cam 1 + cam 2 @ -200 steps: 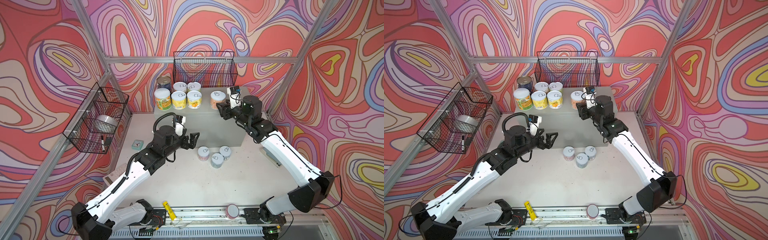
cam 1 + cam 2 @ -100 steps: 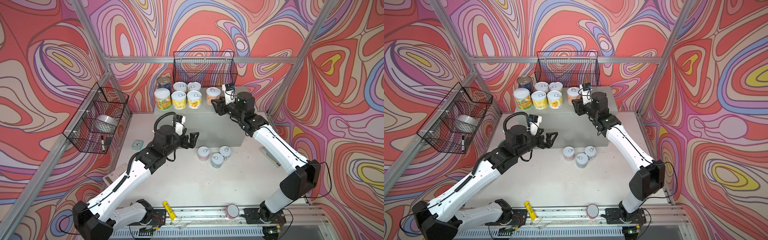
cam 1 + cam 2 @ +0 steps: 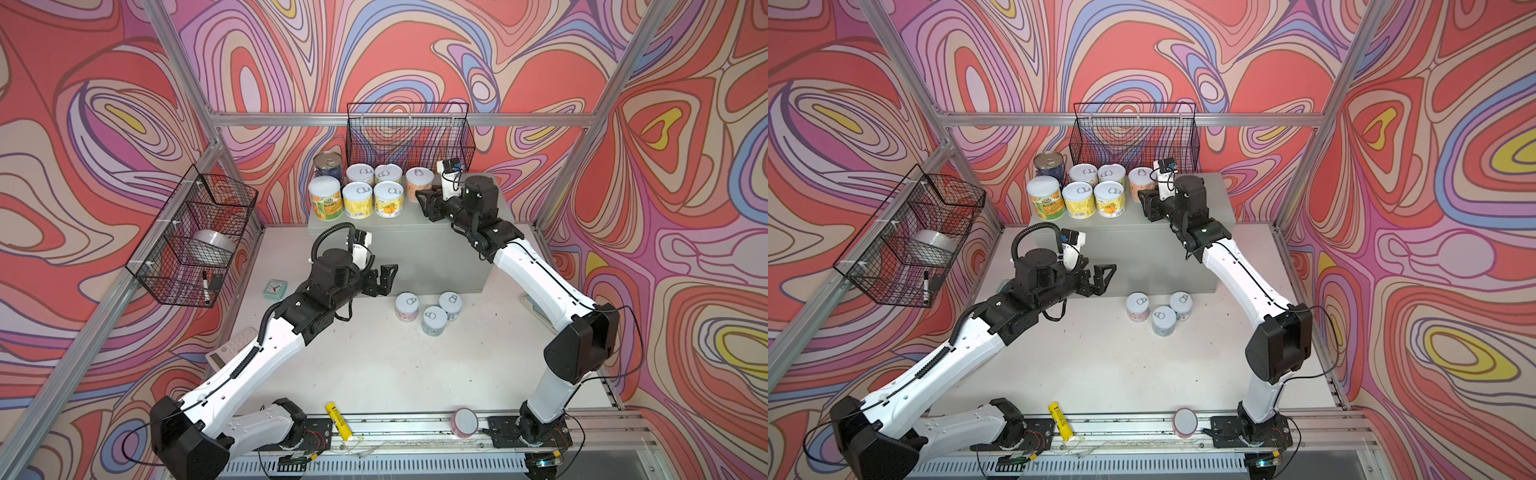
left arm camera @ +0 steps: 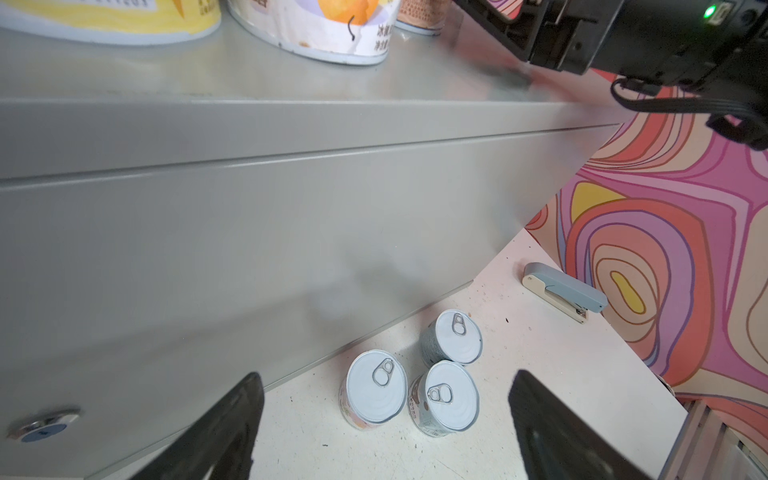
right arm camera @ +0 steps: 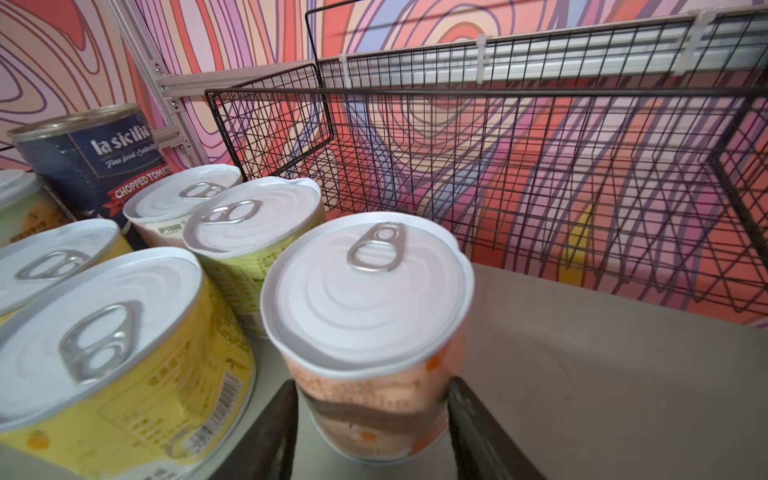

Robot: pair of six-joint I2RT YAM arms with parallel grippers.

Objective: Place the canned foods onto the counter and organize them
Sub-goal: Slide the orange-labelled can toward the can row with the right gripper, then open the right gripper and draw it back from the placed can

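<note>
placing step: seventh can set on the grey surface (image 3: 436, 257), three not yet fetched.
right fingers (image 5: 286, 415) partly closed round the orange can (image 5: 365, 299), hugging both its sides; can upright on the surface top, just beside the six cans (image 3: 359, 199) grouped at its back left. left fingers (image 4: 232, 415) spread wide, empty, hanging before the surface's front face, above the three cans (image 3: 434, 320) clustered at its foot. judged next: right fingers open and draw straight back without nudging neighbours; left drops onto one of the three, minding the tight cluster.
</note>
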